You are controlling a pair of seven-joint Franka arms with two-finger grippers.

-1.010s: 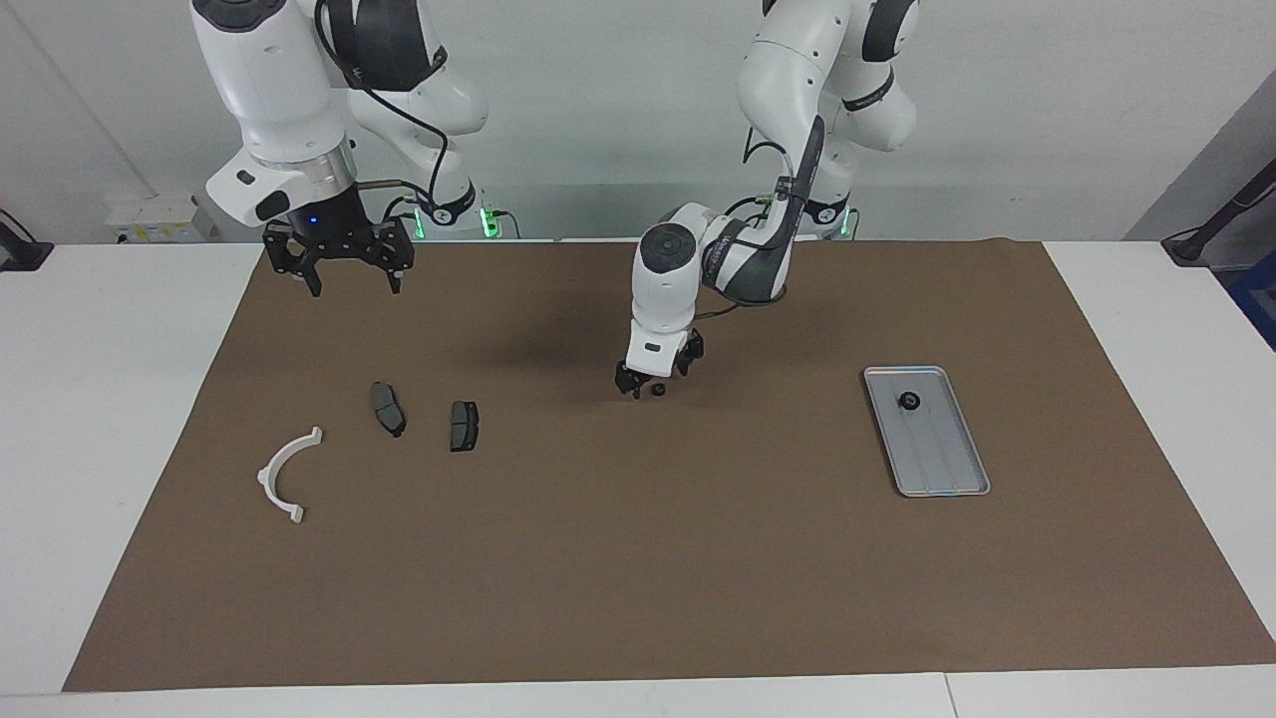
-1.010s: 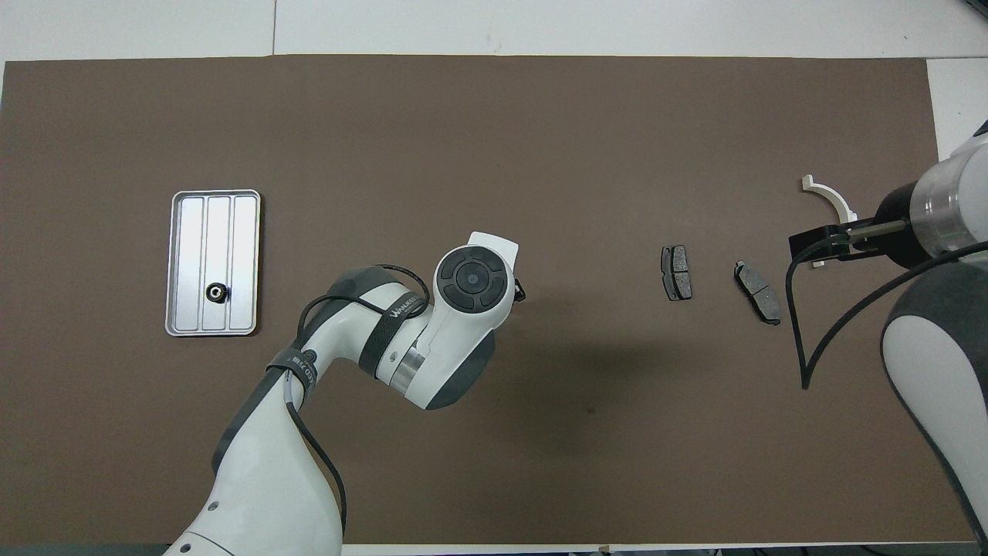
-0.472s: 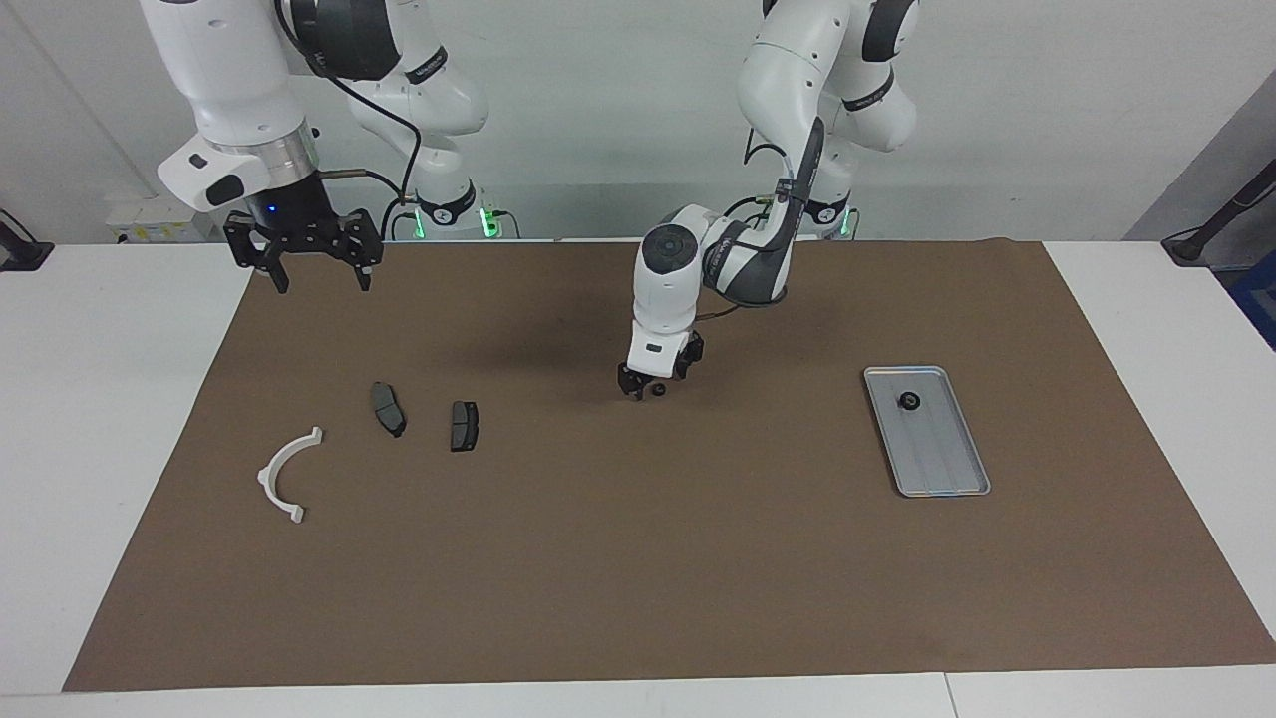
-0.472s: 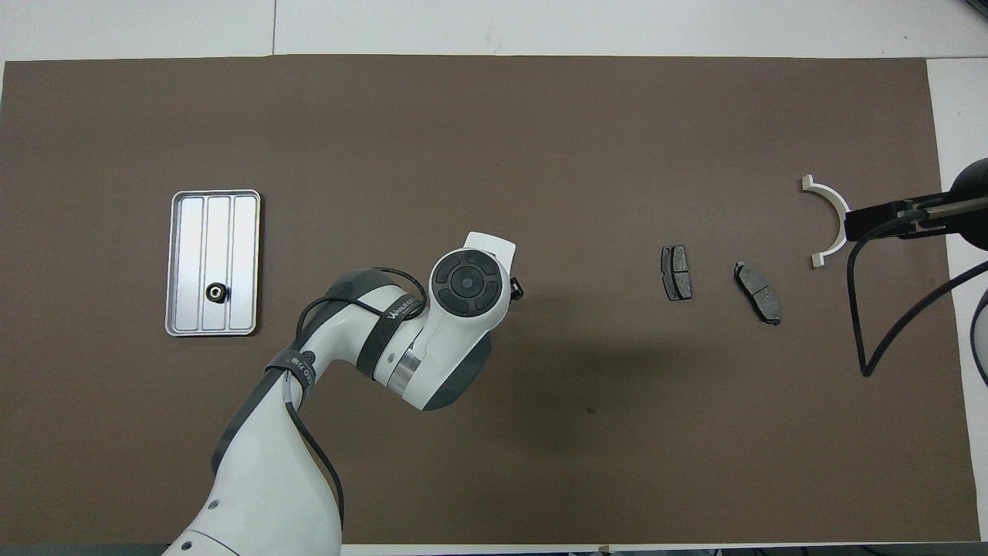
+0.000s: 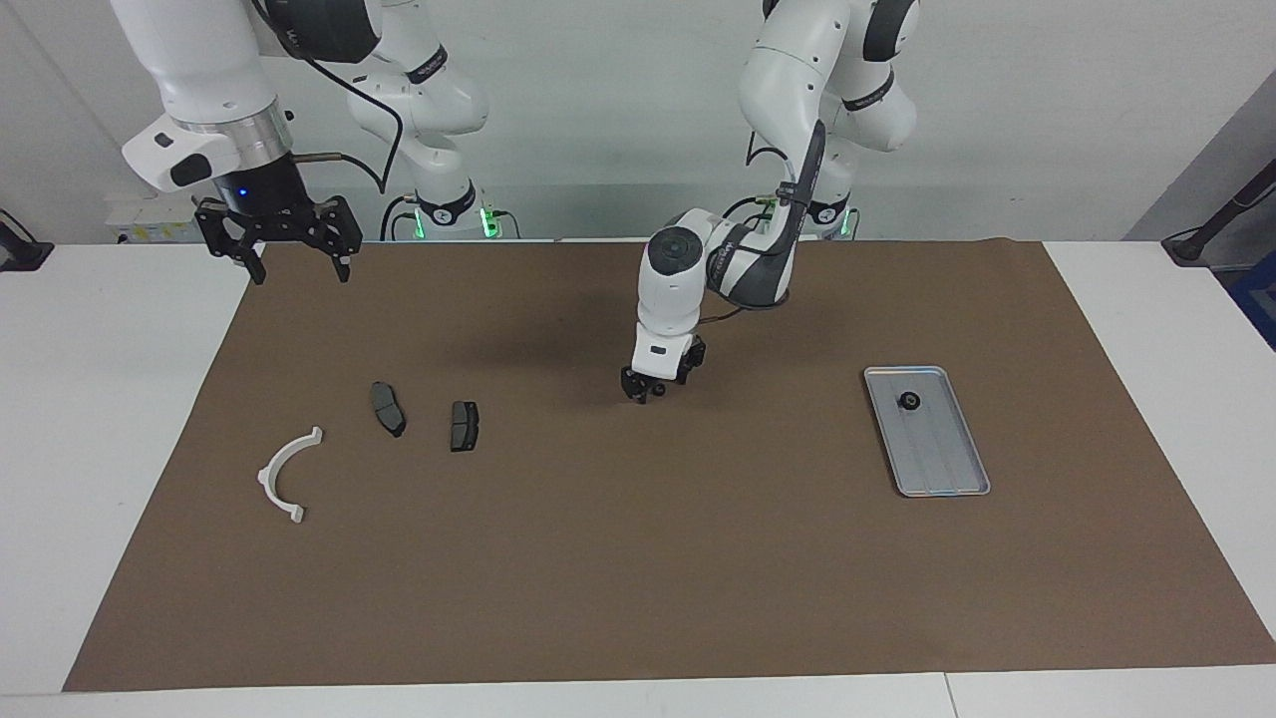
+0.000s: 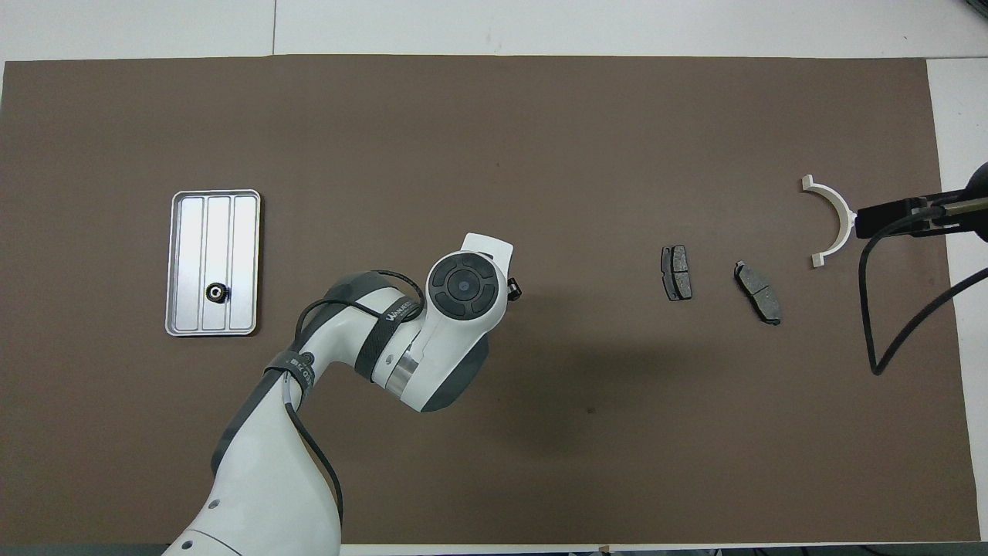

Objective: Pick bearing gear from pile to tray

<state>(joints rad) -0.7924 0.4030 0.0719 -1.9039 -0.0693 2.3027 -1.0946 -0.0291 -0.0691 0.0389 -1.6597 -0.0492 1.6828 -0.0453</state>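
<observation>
**Left gripper down on the mat at a small black gear**

You're looking at a matte brown mat [image 5: 638, 558] lying flat over a white table [image 5: 90, 399], with a plain pale wall showing at the robots' end. Your left gripper [image 5: 650, 390] is sitting low at mid-mat with a tiny black round bearing gear [image 5: 659, 390] between its tips; I cannot tell whether the fingers are clamping it or standing slightly apart. Off toward the left arm's end from that gripper, the silver-grey tray [image 5: 947, 479] is lying flat, ribbed lengthwise with rounded corners, and another small black round gear [image 5: 908, 401] is resting in it. Toward the right arm's end from the left gripper, two dark grey brake-pad plates [image 5: 464, 426] [image 5: 388, 408] are lying side by side, and beside them a white curved half-ring bracket [image 5: 283, 473]. Your right gripper [image 5: 297, 267] is hanging high over the mat's edge, fingers spread wide, holding nothing. Nothing is lying between the left gripper and the tray.
</observation>
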